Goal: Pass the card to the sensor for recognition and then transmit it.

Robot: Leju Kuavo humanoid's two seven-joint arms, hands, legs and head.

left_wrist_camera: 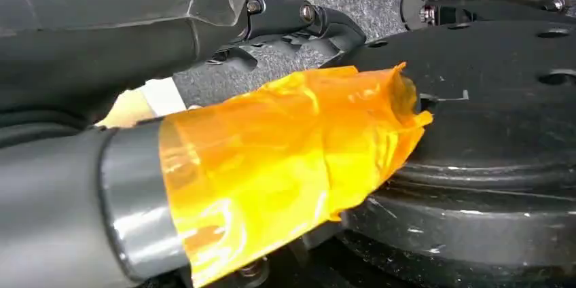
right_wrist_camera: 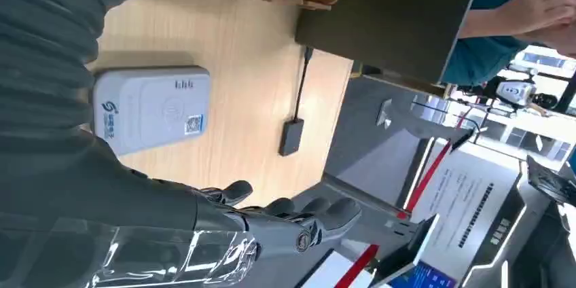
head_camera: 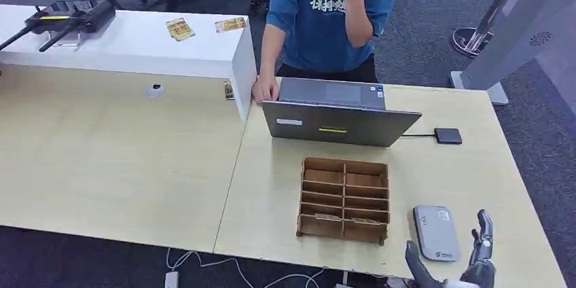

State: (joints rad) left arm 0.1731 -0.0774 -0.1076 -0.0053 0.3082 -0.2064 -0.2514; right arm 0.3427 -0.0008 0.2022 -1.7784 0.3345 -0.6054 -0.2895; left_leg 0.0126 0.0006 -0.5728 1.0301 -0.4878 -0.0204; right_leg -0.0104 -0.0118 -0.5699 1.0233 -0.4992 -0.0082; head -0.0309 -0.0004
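The sensor, a flat grey card reader (head_camera: 436,232), lies on the light wooden table (head_camera: 122,159) near its front right corner; the right wrist view shows it (right_wrist_camera: 151,108) too. My right hand (head_camera: 469,261) hovers just right of and in front of it, fingers (right_wrist_camera: 272,220) spread and holding nothing. A wooden sorting box (head_camera: 344,200) stands left of the reader, with light cards (head_camera: 328,217) lying in its front slots. My left hand (left_wrist_camera: 204,166) hangs low; its thumb is wrapped in orange tape, its fingers (left_wrist_camera: 299,23) are stretched out, and nothing is in it.
An open grey laptop (head_camera: 339,123) stands behind the box, and a person in a blue shirt (head_camera: 326,16) rests a hand beside it. A small black hub (head_camera: 447,136) on a cable lies right of the laptop. A white counter (head_camera: 136,43) at the back left carries two cards and a black device.
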